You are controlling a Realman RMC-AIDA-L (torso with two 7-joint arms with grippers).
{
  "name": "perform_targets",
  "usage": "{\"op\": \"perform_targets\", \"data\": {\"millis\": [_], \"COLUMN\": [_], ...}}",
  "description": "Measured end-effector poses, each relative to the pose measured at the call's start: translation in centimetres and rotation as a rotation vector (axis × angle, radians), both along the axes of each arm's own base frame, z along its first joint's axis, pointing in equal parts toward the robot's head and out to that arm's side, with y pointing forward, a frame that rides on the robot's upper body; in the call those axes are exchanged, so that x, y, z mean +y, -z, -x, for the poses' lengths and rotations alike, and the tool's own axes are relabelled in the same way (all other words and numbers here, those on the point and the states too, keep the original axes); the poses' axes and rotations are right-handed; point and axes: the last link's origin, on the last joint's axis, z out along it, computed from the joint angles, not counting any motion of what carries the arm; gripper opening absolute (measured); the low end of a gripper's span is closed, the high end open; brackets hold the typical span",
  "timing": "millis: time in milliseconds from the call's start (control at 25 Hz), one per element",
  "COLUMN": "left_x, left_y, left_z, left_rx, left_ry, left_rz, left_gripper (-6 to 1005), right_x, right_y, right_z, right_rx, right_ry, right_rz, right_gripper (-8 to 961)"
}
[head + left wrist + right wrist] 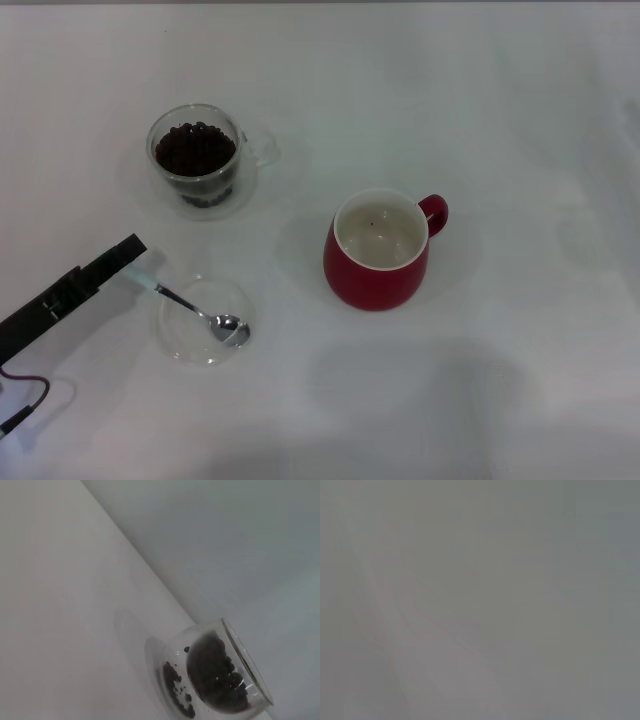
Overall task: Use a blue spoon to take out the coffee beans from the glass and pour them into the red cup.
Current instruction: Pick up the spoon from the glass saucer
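L gripper [133, 255] at 1 blue spoon [205, 313] handle, jaw state unclear; 1 glass [197, 160], 1 red cup [378, 250].

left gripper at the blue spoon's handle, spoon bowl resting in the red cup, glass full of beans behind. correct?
One thing is off: the blue spoon's bowl rests in the flat clear glass dish, not in the red cup, which stands apart from it. The head view shows this. The rest holds: the left gripper is at the spoon's handle, and the glass behind holds coffee beans.
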Motion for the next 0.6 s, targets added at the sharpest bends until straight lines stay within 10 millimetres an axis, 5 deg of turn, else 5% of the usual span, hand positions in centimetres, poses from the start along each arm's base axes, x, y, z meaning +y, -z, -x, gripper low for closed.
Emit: {"op": "perform_targets", "data": {"millis": [600], "left_x": [-0.87], "left_y": [0.42], "left_z": [0.14], "left_rx": [-0.018], "left_ry": [-0.018], "left_rz": [0.004], "left_gripper": [407], "right_x": [0.07], "right_y": [-0.11], "right_z": [0.14], "right_rx": [-0.001], "right_ry": [-0.010], "right_rz": [-0.003], "right_gripper": [874]}}
